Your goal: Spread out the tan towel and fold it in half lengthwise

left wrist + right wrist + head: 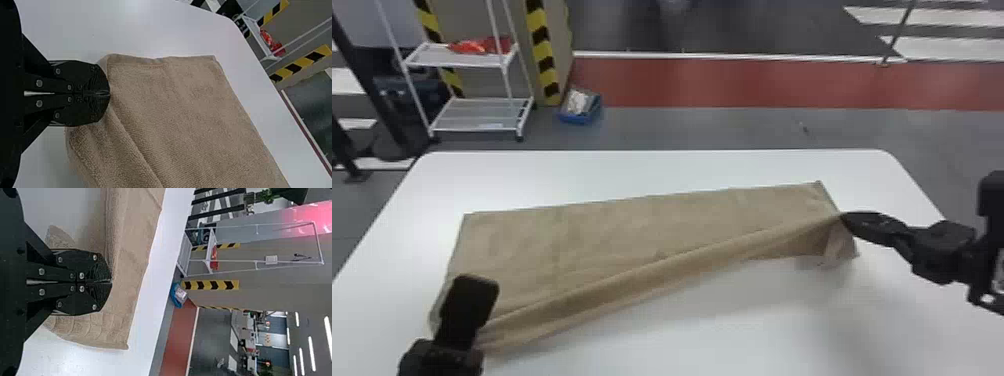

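Note:
The tan towel (612, 225) lies across the white table as a long band, its near edge raised in a slanting fold between both grippers. At its left near corner stands my left gripper (463, 305); in the left wrist view that gripper (109, 93) is shut on the towel (188, 113). My right gripper (843, 216) pinches the towel's right end, holding cloth lifted above the table, with a corner hanging below. In the right wrist view the right gripper (111, 281) is shut on the towel (131, 246), its two fingers together.
The white table (652, 172) extends beyond the towel on all sides, its rounded far corners showing. Past it on the floor stand a white wire rack (482, 115) with red items and a blue box (579, 107) beside a striped pillar.

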### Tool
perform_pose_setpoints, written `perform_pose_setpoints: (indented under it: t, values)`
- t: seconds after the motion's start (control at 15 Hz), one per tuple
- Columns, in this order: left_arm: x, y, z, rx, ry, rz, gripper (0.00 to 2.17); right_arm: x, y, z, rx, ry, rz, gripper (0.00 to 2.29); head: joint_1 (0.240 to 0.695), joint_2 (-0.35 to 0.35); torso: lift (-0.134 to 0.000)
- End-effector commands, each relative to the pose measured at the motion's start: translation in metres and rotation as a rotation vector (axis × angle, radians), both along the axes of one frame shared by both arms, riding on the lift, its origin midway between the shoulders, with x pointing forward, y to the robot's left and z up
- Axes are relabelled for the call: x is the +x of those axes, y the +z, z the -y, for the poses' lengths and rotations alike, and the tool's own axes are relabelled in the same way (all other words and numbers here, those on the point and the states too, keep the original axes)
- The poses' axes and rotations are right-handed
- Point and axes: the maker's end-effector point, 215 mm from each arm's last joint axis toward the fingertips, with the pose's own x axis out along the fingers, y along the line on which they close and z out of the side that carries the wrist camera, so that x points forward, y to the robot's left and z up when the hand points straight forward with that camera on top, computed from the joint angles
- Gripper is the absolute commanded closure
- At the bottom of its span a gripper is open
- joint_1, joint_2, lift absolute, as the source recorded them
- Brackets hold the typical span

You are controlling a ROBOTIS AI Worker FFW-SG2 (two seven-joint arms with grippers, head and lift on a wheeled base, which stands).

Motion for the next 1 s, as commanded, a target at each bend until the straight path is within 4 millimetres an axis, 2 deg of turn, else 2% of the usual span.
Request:
perform_pose_setpoints:
  t: [0.0,0.13,0.27,0.33,0.47,0.53,0.67,0.8,0.93]
  values:
    - [0.002,0.001,-0.002,0.005,0.003,0.003,1.91,-0.002,-0.025,-0.03,-0.029,0.062,-0.037,1.38,0.695,-0.034,-0.128]
    - [0.006,0.004,-0.002,0.006,0.001,0.009,1.91,-0.008,-0.038,-0.051,-0.026,0.118,-0.049,1.38,0.695,-0.007,-0.128]
    - [0.008,0.005,-0.002,0.006,0.001,0.012,1.91,-0.005,-0.047,-0.059,-0.04,0.14,-0.051,1.38,0.695,0.03,-0.128]
    - [0.009,0.004,-0.002,0.007,0.001,0.01,1.91,-0.004,-0.051,-0.061,-0.049,0.146,-0.052,1.3,0.695,0.038,-0.128]
    - [0.011,0.003,-0.001,0.008,-0.001,0.008,1.91,-0.003,-0.051,-0.058,-0.052,0.139,-0.042,0.33,0.695,0.047,-0.128]
    - [0.011,0.003,0.0,0.007,-0.002,0.008,1.91,-0.005,-0.048,-0.053,-0.046,0.129,-0.03,0.1,0.695,0.048,-0.128]
    - [0.011,0.003,-0.001,0.009,-0.003,0.008,1.91,-0.017,-0.033,-0.036,-0.027,0.099,-0.003,0.05,0.695,0.041,-0.128]
    - [0.011,0.002,-0.001,0.009,-0.004,0.007,1.91,-0.039,-0.019,-0.023,-0.011,0.086,0.041,0.05,0.695,0.027,-0.128]
    - [0.01,0.001,0.0,0.009,-0.006,0.005,1.91,-0.065,-0.02,-0.02,-0.002,0.096,0.067,0.13,0.695,0.012,-0.128]
